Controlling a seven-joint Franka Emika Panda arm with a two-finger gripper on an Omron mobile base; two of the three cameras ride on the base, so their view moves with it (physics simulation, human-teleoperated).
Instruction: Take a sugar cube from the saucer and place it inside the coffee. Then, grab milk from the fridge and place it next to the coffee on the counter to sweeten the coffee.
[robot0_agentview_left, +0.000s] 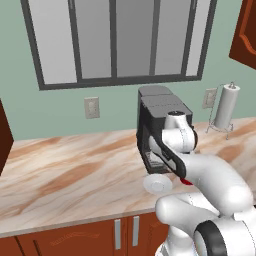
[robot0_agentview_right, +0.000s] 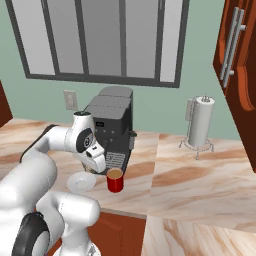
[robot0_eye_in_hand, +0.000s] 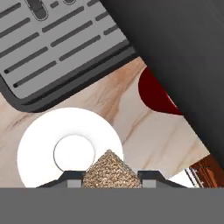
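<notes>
Claw holding the sugar cube above the saucer

In the hand view the claw (robot0_eye_in_hand: 111, 180) is clamped on the sugar cube (robot0_eye_in_hand: 111, 168); the white saucer (robot0_eye_in_hand: 43, 140) lies directly below it on the counter (robot0_eye_in_hand: 144, 131), and the red coffee (robot0_eye_in_hand: 155, 94) stands just beside.

Light is even and fairly bright throughout, with no single source; the window (robot0_agentview_left: 117, 42) panes are flat pale grey and cast no beam. Shadows are weak, just a soft dark patch under the coffee machine (robot0_agentview_right: 111, 127). The white arm (robot0_agentview_left: 212, 195) shows gentle shading, no hard glare. Edges look slightly soft and low-resolution, without lens bending or focus blur.
</notes>
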